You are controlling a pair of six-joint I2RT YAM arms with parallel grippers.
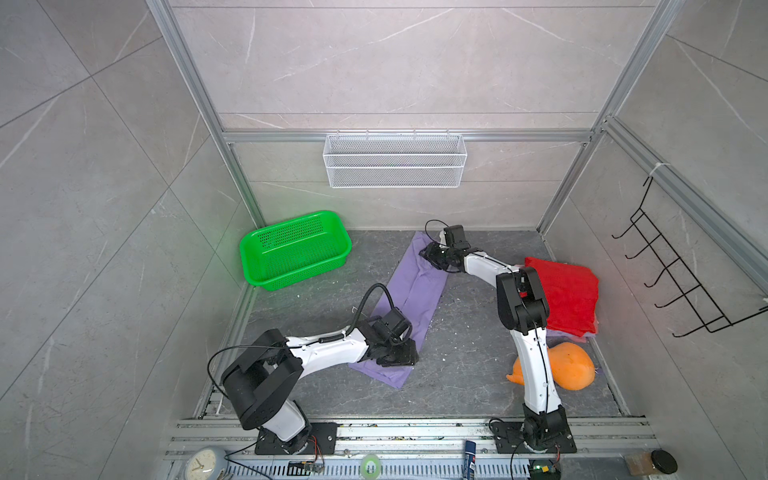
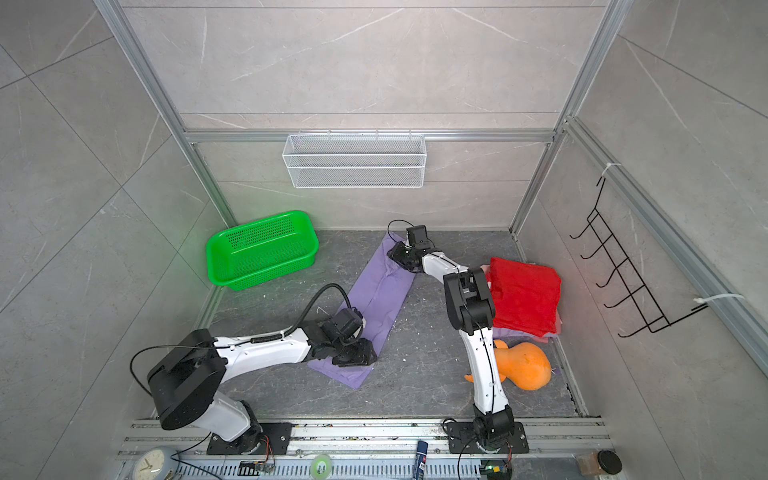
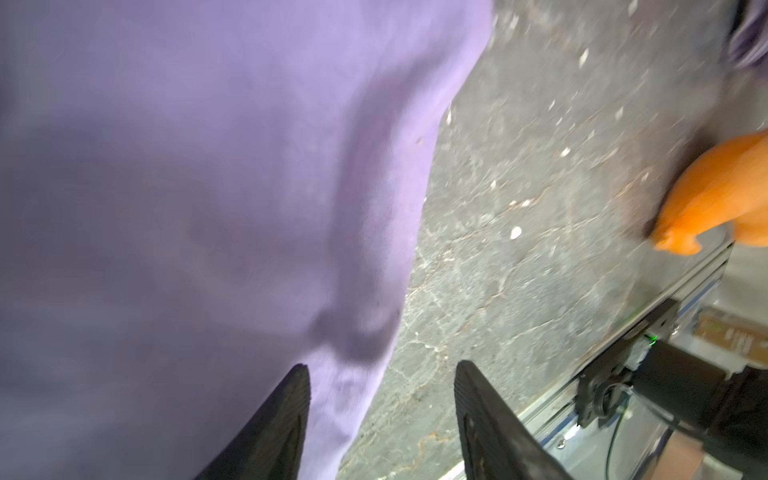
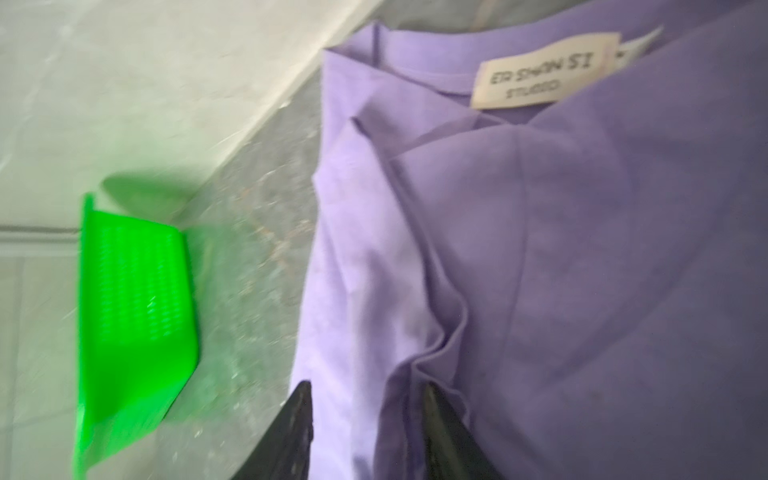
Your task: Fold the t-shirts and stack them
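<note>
Two parted pincers straddle the lavender tee [image 1: 415,286] lengthwise on the tabletop [image 1: 461,357]: left pincer [image 1: 398,356] at the hem, right pincer [image 1: 431,254] by the collar, probably to halve it for the red-topped stack [image 1: 569,295].

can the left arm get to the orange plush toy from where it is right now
Probably not cleanly. The left claw is over the lavender t-shirt, and the right arm's white lower link stands between it and the orange plush toy, blocking a straight reach.
</note>
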